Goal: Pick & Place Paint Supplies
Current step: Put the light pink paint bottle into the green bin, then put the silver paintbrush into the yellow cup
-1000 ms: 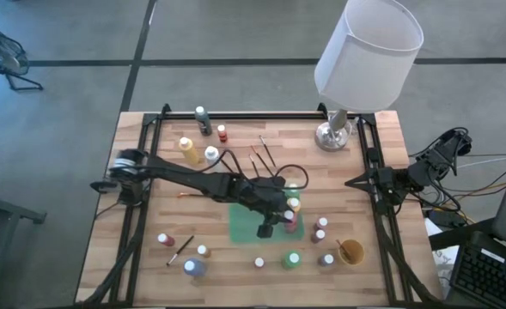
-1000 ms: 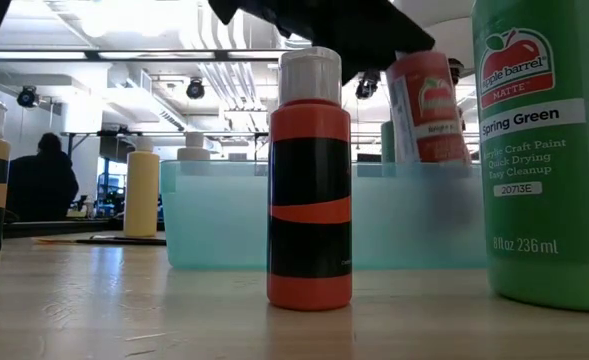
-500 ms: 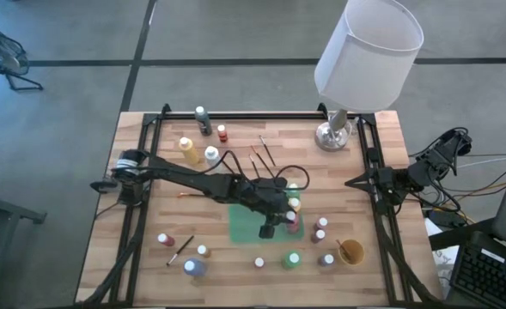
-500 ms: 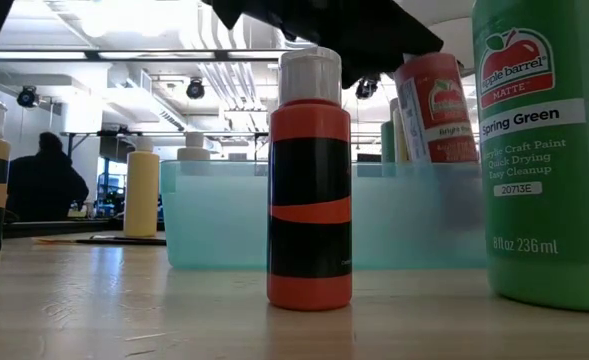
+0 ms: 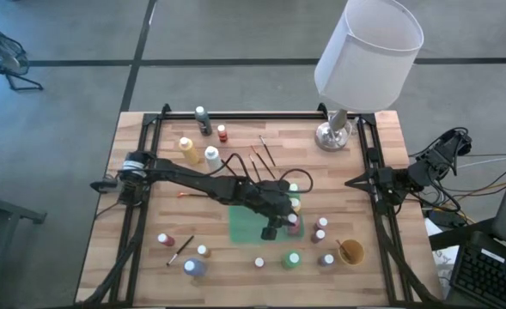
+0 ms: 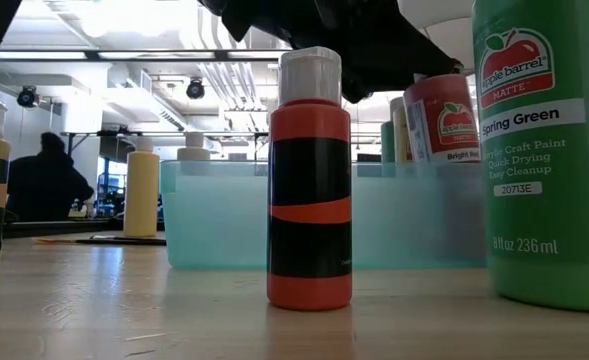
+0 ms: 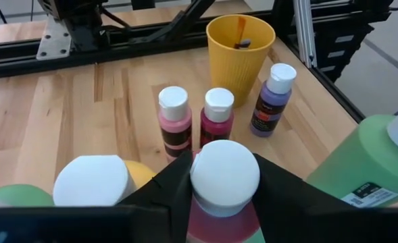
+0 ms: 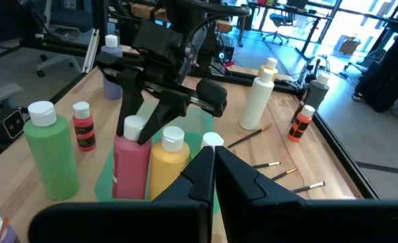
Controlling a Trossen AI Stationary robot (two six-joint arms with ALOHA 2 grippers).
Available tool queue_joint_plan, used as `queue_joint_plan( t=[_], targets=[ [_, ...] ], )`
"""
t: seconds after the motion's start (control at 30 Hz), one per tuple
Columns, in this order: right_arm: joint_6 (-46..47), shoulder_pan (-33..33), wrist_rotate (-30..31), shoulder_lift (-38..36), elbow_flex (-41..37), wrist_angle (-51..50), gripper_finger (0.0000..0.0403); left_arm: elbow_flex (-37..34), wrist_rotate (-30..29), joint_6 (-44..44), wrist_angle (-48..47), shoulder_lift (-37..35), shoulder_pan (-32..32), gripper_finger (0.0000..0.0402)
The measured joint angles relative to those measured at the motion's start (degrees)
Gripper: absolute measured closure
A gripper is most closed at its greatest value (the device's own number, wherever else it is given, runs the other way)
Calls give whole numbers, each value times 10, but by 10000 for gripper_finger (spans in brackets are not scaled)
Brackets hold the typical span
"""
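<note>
since the earlier frames we see the red paint bottle (image 6: pixel 441 122) sink lower and stand straighter behind the near wall of the translucent green tray (image 6: pixel 224 215); on the high view the left gripper (image 5: pixel 285 221) sits a little further toward the tray's right edge.

risk, as we judge it: the bottle goes down just beside a yellow bottle (image 8: pixel 169 165) and a green one already in the tray. if we release before the base is flat on the tray floor, it may tip into these neighbours and topple them. if the fingers spread wide on release, they may nudge the yellow bottle. a sideways retreat could also drag the cap.

the left gripper's jaws pinch the red bottle at the neck, just under its white cap (image 7: pixel 224 176). the right gripper (image 8: pixel 213 156) waits at the table's right edge with its jaws pressed together.

the held bottle has a pinkish-red body, a white flip cap and a printed label reading "bright". it hangs nearly upright in the tray's right part. other bottles stand around on the wooden table (image 5: pixel 167 215), among them a large spring green bottle (image 6: pixel 544 150) and a small orange-red one (image 6: pixel 310 180).
</note>
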Motion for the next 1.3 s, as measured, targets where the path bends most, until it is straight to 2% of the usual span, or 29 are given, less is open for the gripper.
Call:
queue_joint_plan(
  t=[0.47, 0.67, 0.87, 1.03, 1.3],
  targets=[
    [0, 0, 0, 0, 0, 0, 394, 0, -1, 14, -3, -5, 0, 244],
    [0, 0, 0, 0, 0, 0, 394, 0, -2, 36, -18, -48, 1, 243],
    [0, 0, 0, 0, 0, 0, 394, 0, -13, 62, -95, -116, 1, 244],
    [0, 0, 0, 0, 0, 0, 394, -4, -52, 80, -169, -180, 1, 244],
    [0, 0, 0, 0, 0, 0, 394, -5, -157, 87, -294, -275, 1, 246]
  ],
)
